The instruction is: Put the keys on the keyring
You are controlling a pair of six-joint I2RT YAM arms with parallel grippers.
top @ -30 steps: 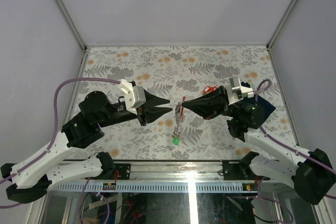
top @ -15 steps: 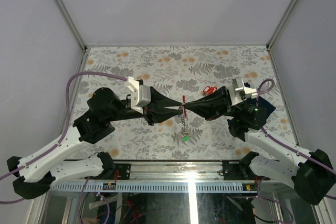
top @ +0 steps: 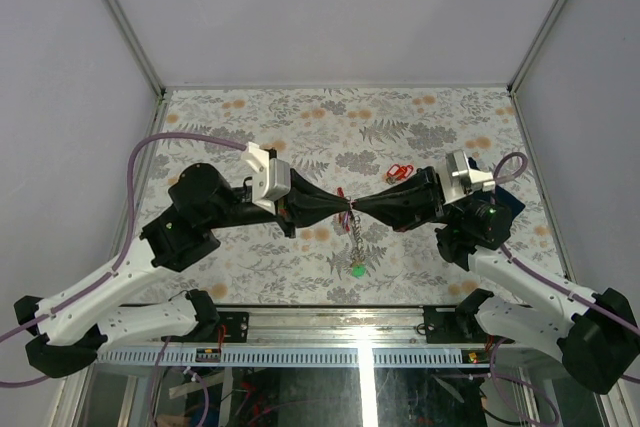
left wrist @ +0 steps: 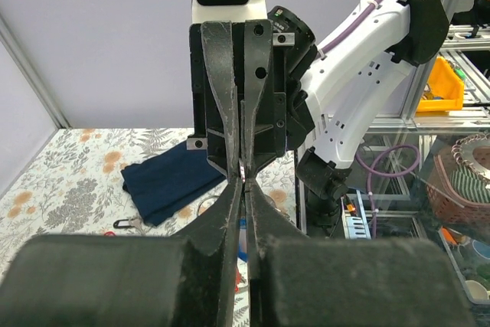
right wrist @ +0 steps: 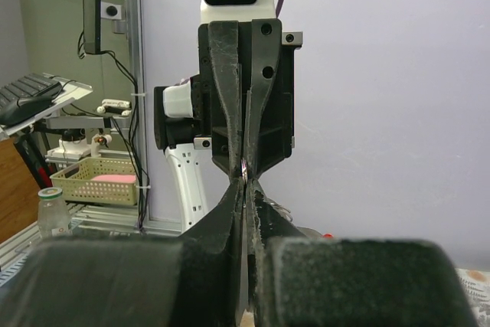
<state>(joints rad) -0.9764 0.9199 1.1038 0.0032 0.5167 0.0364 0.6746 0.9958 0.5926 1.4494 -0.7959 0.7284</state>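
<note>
Aluminium frame rail [top: 330, 332] with slotted cable duct runs along the near edge, and both arm bases are bolted to it. The rail carries small labels, too small to read.

The counter [top: 250, 117] has a floral print of grey leaves and orange blooms.

The left gripper [top: 338, 209] and right gripper [top: 360, 209] meet tip to tip over the counter's mid-front. The left wrist view shows both pinched down to a hairline slit, with a tiny red and silver bit nipped right where the tips meet. That bit is the top of the keys [top: 349, 219], so both grippers are clamped on the same bunch. A short chain hangs from the pinch point toward the near edge and ends in a green tag [top: 357, 270]. Whether a ring is part of the bunch is too small to tell.

Just behind the right gripper, a red-tagged key [top: 400, 171] lies loose on the counter, apart from the bunch. The navy cloth [top: 512, 203] lies folded at the right edge, partly hidden by the right arm.

Plain pale lilac walls enclose the counter on three sides, with metal corner posts.

Past the enclosure, the left wrist view shows a yellow bin [left wrist: 440, 86]. The right wrist view shows a wire basket [right wrist: 96, 180], a small bottle [right wrist: 50, 210] and a keyboard [right wrist: 31, 93].
</note>
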